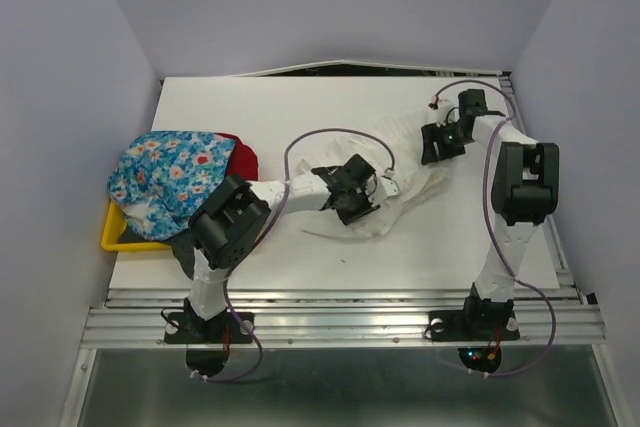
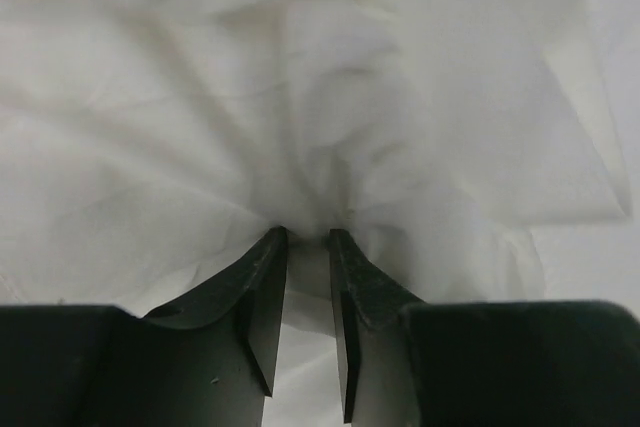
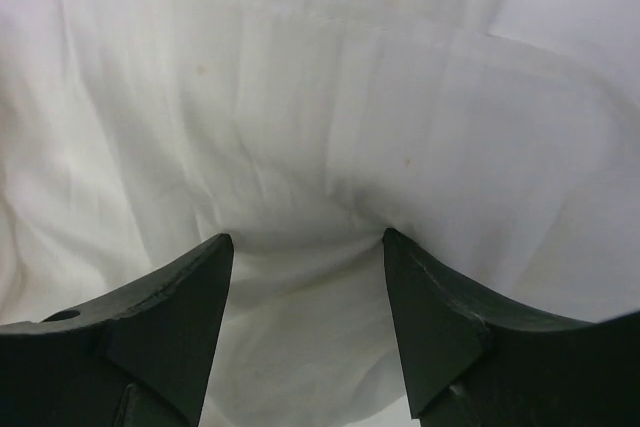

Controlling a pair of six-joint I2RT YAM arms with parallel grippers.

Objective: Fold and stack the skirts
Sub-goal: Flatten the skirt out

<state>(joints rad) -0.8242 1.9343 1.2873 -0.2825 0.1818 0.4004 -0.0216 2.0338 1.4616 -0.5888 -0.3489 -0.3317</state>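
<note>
Between the matt black plastic fingers [image 2: 262, 297] of your left pincer [image 2: 308, 232], the thin white cloth skirt [image 2: 330, 97] looks soft, half sheer and finely creased. Ahead of your right pincer [image 3: 306, 235] the same cloth is matt, with a stitched band; its fingers are matt black too.

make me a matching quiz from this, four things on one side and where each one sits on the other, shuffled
Things:
1. tray
2. white skirt
3. red skirt
4. flowered skirt

Places:
a. lying loose in the middle
b. on top at the left
c. partly covered by the flowered skirt, showing at its right
d. at the bottom, corner sticking out at the left

Pairs: 1-d, 2-a, 3-c, 4-b
</note>
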